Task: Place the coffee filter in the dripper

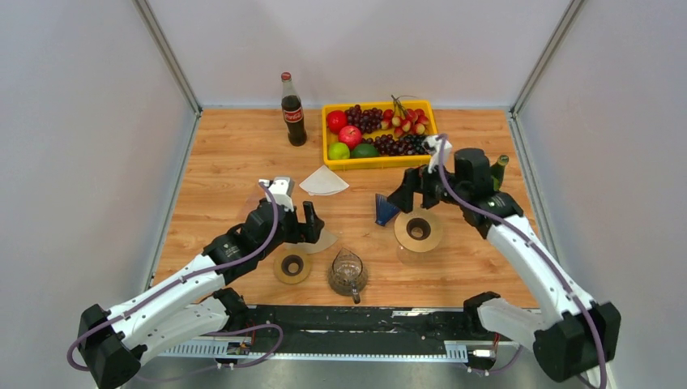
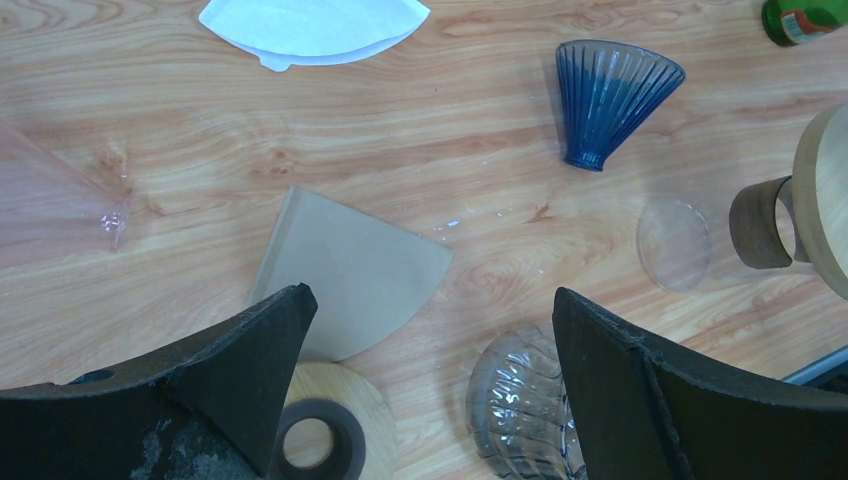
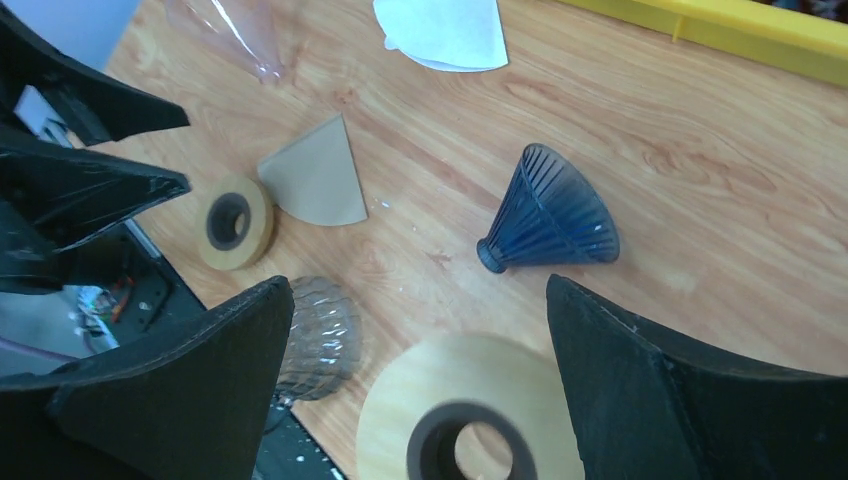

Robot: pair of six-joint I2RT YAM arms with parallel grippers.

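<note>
A brown paper coffee filter [image 2: 350, 270] lies flat on the wooden table, just ahead of my left gripper [image 2: 432, 300], which is open and empty above it. It also shows in the right wrist view [image 3: 315, 185]. A white paper filter [image 1: 324, 182] lies further back. A blue ribbed dripper [image 1: 385, 209] lies on its side, also in the right wrist view [image 3: 550, 215]. My right gripper [image 3: 420, 288] is open and empty, hovering over a wooden ring stand [image 3: 470, 420], right of the blue dripper. A clear ribbed glass jug [image 1: 348, 273] stands near the front edge.
A smaller wooden ring [image 1: 292, 266] lies by the left gripper [image 1: 310, 225]. A clear plastic cone [image 2: 60, 200] lies to the left. A cola bottle [image 1: 292, 109] and a yellow fruit tray [image 1: 327, 151] stand at the back. A green bottle [image 1: 500, 170] stands behind the right gripper [image 1: 413, 194].
</note>
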